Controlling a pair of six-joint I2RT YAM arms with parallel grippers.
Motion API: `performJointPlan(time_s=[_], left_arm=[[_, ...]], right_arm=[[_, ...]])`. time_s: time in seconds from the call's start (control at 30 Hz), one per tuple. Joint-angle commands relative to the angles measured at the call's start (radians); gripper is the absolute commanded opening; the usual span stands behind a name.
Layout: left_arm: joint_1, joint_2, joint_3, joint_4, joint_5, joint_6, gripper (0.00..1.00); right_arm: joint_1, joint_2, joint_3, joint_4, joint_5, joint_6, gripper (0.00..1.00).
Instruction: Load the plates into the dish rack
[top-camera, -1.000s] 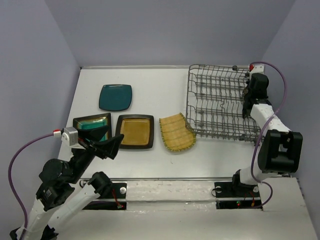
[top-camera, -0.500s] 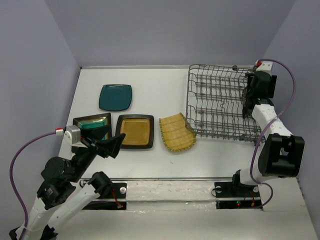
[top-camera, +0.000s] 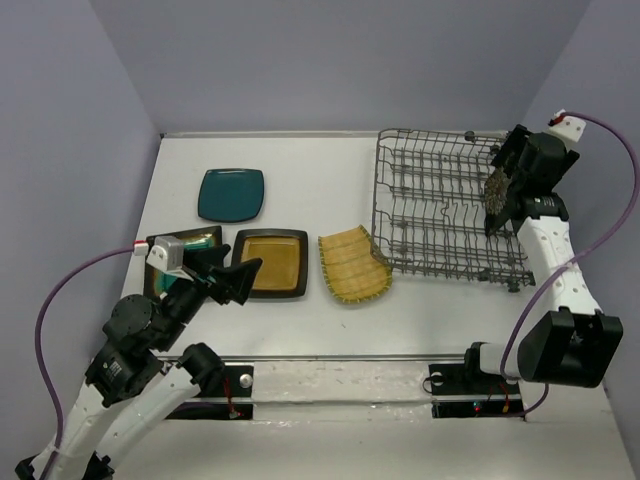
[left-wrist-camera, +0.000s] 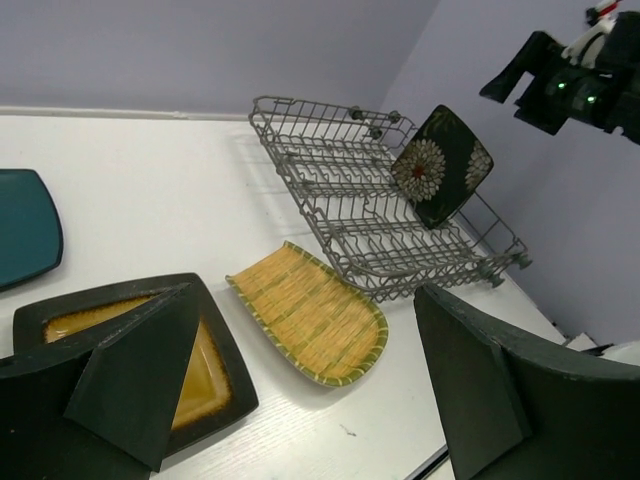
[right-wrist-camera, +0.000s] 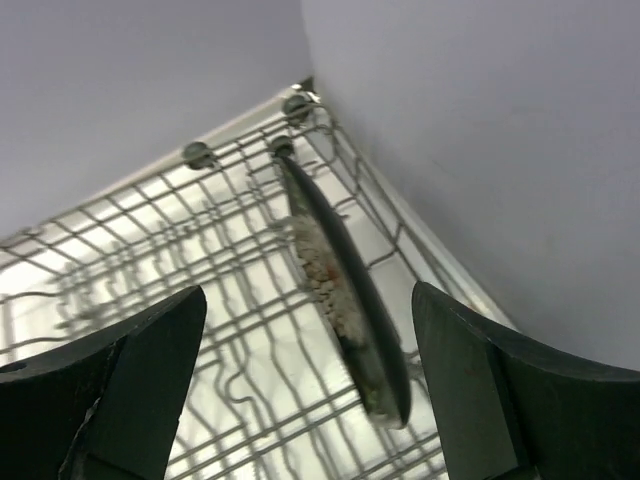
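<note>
The grey wire dish rack (top-camera: 435, 205) lies at the back right. A black plate with white flowers (top-camera: 494, 198) stands on edge at its right end, also seen in the left wrist view (left-wrist-camera: 441, 165) and edge-on in the right wrist view (right-wrist-camera: 345, 290). My right gripper (top-camera: 508, 162) hovers open just above that plate, fingers apart from it on both sides. On the table lie the plain teal plate (top-camera: 231, 194), the dark-rimmed teal plate (top-camera: 192, 241), the mustard plate (top-camera: 272, 262) and the yellow ribbed plate (top-camera: 352, 264). My left gripper (top-camera: 235, 273) hangs open and empty over the mustard plate's left edge.
The yellow ribbed plate (left-wrist-camera: 310, 312) rests with one end against the rack's front left corner (left-wrist-camera: 345, 262). Purple walls close in behind and to the right of the rack. A metal rail runs along the table's near edge (top-camera: 340, 365).
My right gripper opened, let go of the flower plate and rose up; the plate stays standing in the rack. My left arm moved forward and right over the plates.
</note>
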Motion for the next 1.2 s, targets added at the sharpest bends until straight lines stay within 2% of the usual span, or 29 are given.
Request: performJointPlan(time_s=[0.0,0.17,0.33,0.37,0.4,0.53,0.57,0.67,0.7,0.83,0.9,1.0,1.03,1.17], left_arm=[[0.044,0.060,-0.002,0.054,0.046,0.007,0.99],[0.116,0.091,-0.002,0.062,0.077,0.010,0.99],[0.189,0.109,-0.002,0.074,0.071,0.008,0.99],[0.202,0.123,-0.001,0.072,0.064,0.007,0.99],[0.215,0.130,-0.001,0.071,0.063,0.002,0.99],[0.273,0.144,0.006,0.059,0.020,-0.007,0.99],[0.279,0.138,0.010,0.056,-0.026,-0.010,0.99],[0.284,0.117,0.015,0.048,-0.115,-0.030,0.99],[0.282,0.115,0.016,0.045,-0.124,-0.036,0.99],[0.282,0.152,0.021,0.048,-0.112,-0.004,0.99],[0.282,0.167,0.029,0.040,-0.121,0.019,0.99],[0.284,0.186,0.015,0.052,-0.117,0.017,0.99],[0.287,0.193,0.013,0.055,-0.105,0.019,0.99],[0.311,0.212,0.007,0.074,-0.057,0.030,0.99]], right_arm=[[-0.001,-0.075,0.031,-0.008,-0.136,0.152,0.89],[0.074,-0.148,-0.025,0.024,-0.199,0.178,0.88],[0.274,-0.143,-0.043,0.070,-0.324,0.242,0.80],[0.351,-0.117,-0.048,0.102,-0.337,0.258,0.71],[0.388,-0.102,-0.060,0.145,-0.363,0.279,0.66],[0.566,0.028,-0.057,0.285,-0.388,0.408,0.34],[0.639,0.109,-0.042,0.316,-0.385,0.419,0.31],[0.739,0.249,0.076,0.330,-0.362,0.430,0.24],[0.791,0.342,0.110,0.331,-0.373,0.440,0.23],[0.862,0.547,0.277,0.327,-0.402,0.465,0.23],[0.881,0.617,0.327,0.316,-0.422,0.493,0.27],[0.937,0.633,0.284,0.316,-0.404,0.493,0.42],[0.969,0.622,0.268,0.316,-0.376,0.484,0.49],[1.040,0.538,0.141,0.314,-0.266,0.494,0.62]])
